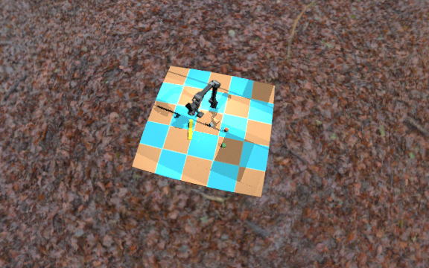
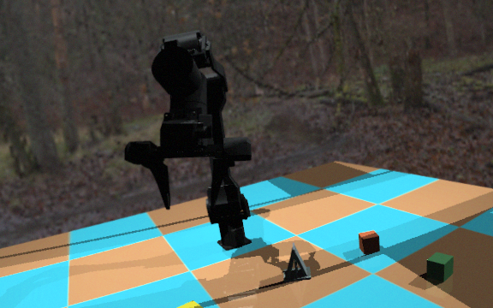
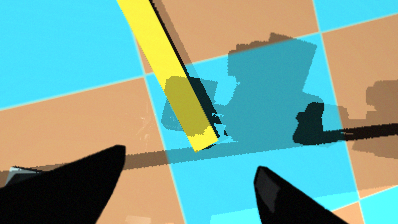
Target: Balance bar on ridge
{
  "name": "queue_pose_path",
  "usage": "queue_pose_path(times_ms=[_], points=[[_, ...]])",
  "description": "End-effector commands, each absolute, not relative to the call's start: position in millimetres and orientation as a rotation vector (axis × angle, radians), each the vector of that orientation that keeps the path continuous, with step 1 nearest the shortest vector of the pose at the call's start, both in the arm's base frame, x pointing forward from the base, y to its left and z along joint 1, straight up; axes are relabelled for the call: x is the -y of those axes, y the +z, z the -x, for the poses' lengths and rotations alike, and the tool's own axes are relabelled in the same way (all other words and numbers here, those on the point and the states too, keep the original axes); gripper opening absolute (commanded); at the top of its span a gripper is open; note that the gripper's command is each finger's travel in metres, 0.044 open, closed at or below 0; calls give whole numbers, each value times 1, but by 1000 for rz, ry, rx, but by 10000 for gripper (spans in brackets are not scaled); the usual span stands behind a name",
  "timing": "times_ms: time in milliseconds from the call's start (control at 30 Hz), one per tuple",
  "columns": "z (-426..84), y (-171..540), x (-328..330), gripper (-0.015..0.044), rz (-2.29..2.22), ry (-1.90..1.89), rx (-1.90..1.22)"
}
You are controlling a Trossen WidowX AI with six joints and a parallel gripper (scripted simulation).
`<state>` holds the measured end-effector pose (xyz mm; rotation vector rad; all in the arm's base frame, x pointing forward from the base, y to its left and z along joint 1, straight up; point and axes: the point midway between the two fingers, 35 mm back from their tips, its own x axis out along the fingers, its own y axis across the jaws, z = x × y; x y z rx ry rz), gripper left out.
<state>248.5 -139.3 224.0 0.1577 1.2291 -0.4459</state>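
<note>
Cyan and tan squares make up the checkered table top (image 1: 201,147) (image 2: 341,205) (image 3: 60,40), the broadest thing around me. Over it bends my black arm (image 1: 204,92) (image 2: 193,98), reaching out high, I judge so that I can come down on my work from above. My gripper (image 1: 195,114) (image 2: 190,205) (image 3: 191,163) hangs above the surface with its two fingers well apart and nothing between them; that spread should leave room to straddle a narrow piece.

Yellow and long, the bar (image 1: 190,130) (image 2: 192,305) (image 3: 172,80) lies flat on the table, its near end ahead of my fingertips in the wrist view, its length slanting away from me. I would need to travel along it to its middle and turn to close across its width, since a grip near one end would likely make it sag.

Smaller is the grey ridge (image 1: 211,124) (image 2: 296,266), standing with its peak upward and well apart from the bar; that narrow top calls for centring the load before I let go. Smallest are the red cube (image 1: 226,129) (image 2: 369,242) and green cube (image 1: 223,145) (image 2: 440,267), off to the ridge's other side, probably no part of my job.
</note>
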Motion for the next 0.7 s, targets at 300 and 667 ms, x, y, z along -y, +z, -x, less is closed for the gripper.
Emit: queue_pose_path(times_ms=[300, 667], points=[[-276, 186, 152, 315, -14, -230, -1382], [-293, 150, 162, 315, 97, -24, -1485]])
